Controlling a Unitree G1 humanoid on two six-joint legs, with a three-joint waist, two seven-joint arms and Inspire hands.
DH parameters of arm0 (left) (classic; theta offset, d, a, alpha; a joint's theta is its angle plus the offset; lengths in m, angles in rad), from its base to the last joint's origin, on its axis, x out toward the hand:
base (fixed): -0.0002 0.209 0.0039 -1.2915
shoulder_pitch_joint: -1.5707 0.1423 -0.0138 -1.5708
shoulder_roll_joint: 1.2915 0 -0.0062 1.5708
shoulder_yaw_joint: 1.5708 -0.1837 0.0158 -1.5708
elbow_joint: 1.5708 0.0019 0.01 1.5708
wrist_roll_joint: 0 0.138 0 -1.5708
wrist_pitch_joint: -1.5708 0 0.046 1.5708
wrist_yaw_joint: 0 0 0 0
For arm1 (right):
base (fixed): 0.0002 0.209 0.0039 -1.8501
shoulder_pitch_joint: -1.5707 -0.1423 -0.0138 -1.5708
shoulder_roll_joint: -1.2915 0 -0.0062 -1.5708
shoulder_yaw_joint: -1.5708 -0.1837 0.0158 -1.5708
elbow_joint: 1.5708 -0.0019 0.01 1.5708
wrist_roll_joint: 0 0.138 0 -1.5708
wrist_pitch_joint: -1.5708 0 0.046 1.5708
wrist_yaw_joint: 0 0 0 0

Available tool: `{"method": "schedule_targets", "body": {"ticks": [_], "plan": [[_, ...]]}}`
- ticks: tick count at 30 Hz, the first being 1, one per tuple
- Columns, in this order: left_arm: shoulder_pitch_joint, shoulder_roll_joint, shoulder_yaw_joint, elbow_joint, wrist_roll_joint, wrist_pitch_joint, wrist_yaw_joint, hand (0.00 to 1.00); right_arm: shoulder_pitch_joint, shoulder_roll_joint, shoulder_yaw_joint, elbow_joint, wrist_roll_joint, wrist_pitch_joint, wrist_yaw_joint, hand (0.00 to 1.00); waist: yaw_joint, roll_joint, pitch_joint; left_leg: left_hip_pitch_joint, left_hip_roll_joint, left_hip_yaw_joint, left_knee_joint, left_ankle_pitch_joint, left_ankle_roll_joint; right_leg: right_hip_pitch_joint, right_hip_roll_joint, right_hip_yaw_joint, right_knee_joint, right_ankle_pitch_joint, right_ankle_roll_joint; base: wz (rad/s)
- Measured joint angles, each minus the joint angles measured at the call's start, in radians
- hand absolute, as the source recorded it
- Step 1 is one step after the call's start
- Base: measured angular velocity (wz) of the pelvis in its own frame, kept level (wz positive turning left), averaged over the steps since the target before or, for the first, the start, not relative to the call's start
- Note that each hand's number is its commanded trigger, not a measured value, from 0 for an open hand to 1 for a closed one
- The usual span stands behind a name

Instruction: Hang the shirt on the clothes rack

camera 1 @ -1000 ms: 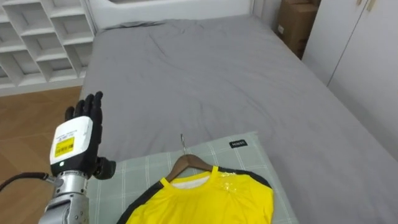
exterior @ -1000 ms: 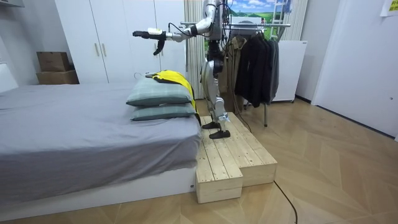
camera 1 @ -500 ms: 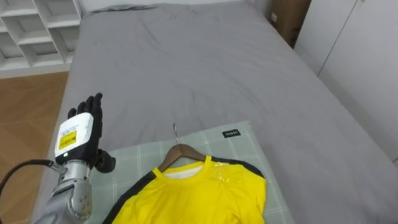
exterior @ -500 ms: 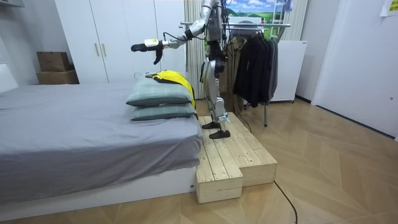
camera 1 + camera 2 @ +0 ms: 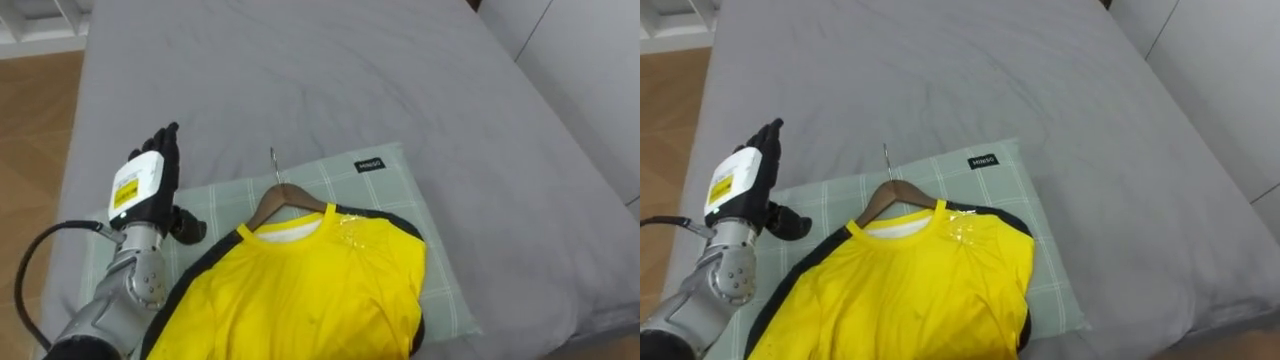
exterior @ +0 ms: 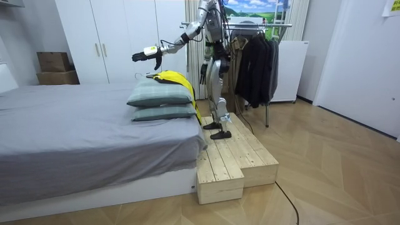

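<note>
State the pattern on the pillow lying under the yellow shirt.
The pillow is pale green with a light checked grid; the left eye view shows it best.

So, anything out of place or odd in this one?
Nothing spilled or damaged. The one oddity: the yellow shirt, already on its hanger, lies flat on the green checked pillow on the bed, not on the clothes rack behind the robot. The left hand hovers open beside it.
</note>
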Motion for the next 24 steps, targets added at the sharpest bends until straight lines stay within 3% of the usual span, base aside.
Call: {"method": "schedule_targets", "body": {"ticks": [7, 13, 19, 24], "plan": [[-0.003, -0.008, -0.041, 0.055, -0.089, -0.001, -0.008, 0.00, -0.042, 0.028, 0.005, 0.013, -0.041, 0.002, -0.022, 0.00, -0.030, 0.009, 0.0054, -0.017, -0.001, 0.001, -0.004, 0.004, 0.000, -0.020, -0.002, -0.003, 0.004, 0.000, 0.000, 0.03], [-0.007, -0.041, -0.059, 0.078, -0.175, -0.002, -0.046, 0.00, -0.069, 0.044, 0.008, 0.012, -0.040, 0.001, -0.036, 0.00, -0.045, 0.003, 0.0123, -0.041, -0.001, 0.003, -0.004, 0.005, 0.000, -0.055, -0.003, -0.001, 0.027, 0.000, 0.000, -0.02], [-0.008, -0.047, -0.065, 0.080, -0.180, -0.002, -0.103, 0.00, -0.081, 0.044, -0.003, 0.012, -0.038, 0.001, -0.043, 0.00, -0.047, -0.010, 0.0198, -0.061, -0.002, 0.017, -0.004, 0.009, 0.003, -0.088, -0.004, 0.003, 0.043, 0.000, 0.000, -0.04], [-0.008, -0.079, -0.067, 0.112, -0.180, -0.004, -0.153, 0.00, -0.087, 0.044, -0.002, 0.012, -0.034, 0.002, -0.027, 0.00, -0.049, -0.010, 0.0200, -0.059, -0.002, 0.018, -0.003, 0.011, 0.002, -0.092, -0.004, 0.003, 0.053, 0.000, 0.000, 0.00]]}}
